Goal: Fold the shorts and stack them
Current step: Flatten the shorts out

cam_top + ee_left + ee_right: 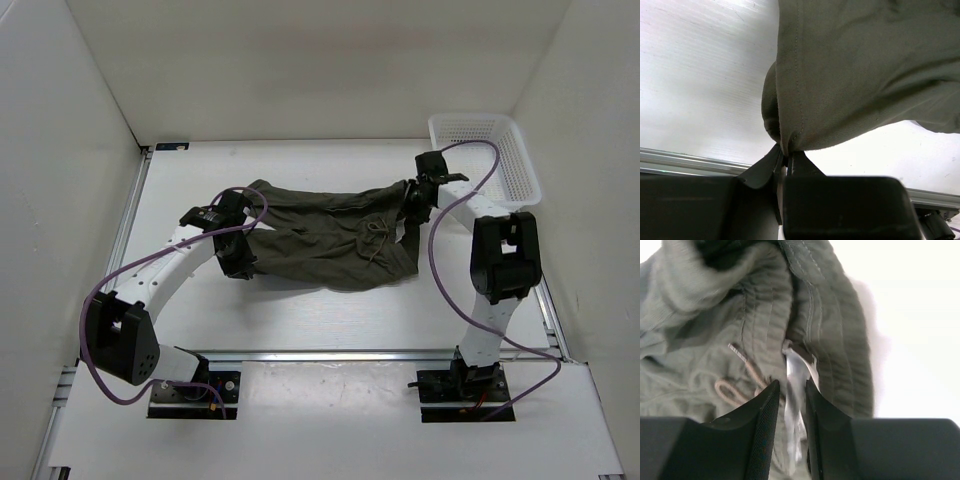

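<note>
The dark olive-green shorts (330, 235) lie stretched across the middle of the table between both arms. My left gripper (243, 264) is at their left end, shut on a stitched hem corner of the shorts (865, 75); in the left wrist view the jaws (786, 152) pinch the fabric tight. My right gripper (415, 200) is at the right end, over the ribbed waistband (830, 325). Its jaws (791, 385) stand a narrow gap apart, with a white label (796, 367) between them. A drawstring (735, 385) lies just left of them.
A white basket (520, 170) stands at the back right corner, just beyond my right arm. White walls close in the table on three sides. A metal rail (330, 353) runs along the near edge in front of the arm bases.
</note>
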Controlling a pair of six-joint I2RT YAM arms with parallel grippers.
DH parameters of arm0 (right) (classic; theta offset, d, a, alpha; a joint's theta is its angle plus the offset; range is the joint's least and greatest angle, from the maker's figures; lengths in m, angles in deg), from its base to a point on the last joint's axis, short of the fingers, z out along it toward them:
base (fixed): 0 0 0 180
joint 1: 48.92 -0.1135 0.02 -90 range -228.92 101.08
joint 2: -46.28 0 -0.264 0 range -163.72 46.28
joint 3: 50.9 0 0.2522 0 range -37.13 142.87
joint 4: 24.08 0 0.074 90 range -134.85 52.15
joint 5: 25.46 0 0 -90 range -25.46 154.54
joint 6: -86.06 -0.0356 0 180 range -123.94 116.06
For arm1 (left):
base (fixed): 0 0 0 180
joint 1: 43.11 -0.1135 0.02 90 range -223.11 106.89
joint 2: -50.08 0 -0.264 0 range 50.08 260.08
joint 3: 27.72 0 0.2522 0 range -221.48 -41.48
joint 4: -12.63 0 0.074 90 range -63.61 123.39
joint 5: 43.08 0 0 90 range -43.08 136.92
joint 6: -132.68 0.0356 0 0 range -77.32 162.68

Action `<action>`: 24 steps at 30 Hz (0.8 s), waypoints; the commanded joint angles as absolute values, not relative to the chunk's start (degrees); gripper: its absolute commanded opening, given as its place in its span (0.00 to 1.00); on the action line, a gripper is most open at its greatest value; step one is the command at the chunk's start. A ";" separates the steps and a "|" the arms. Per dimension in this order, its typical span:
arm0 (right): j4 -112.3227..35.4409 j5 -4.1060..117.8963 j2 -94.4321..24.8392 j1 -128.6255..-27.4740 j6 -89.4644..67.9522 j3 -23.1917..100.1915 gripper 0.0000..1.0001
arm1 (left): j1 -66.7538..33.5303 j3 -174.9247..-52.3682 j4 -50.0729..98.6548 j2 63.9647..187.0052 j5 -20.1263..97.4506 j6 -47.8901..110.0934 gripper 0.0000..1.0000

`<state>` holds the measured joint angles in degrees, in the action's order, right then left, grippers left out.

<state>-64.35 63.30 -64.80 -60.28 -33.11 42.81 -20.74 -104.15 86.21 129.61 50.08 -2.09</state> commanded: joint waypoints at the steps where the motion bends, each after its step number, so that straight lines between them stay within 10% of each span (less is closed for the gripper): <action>1: -62.81 68.05 -58.66 -61.31 -33.21 43.10 0.32 | -20.52 -105.20 86.42 129.00 50.97 -1.53 0.11; 24: -65.00 71.48 -70.26 -63.69 -32.15 48.30 0.51 | -20.52 -104.67 86.95 127.95 51.49 -1.53 0.11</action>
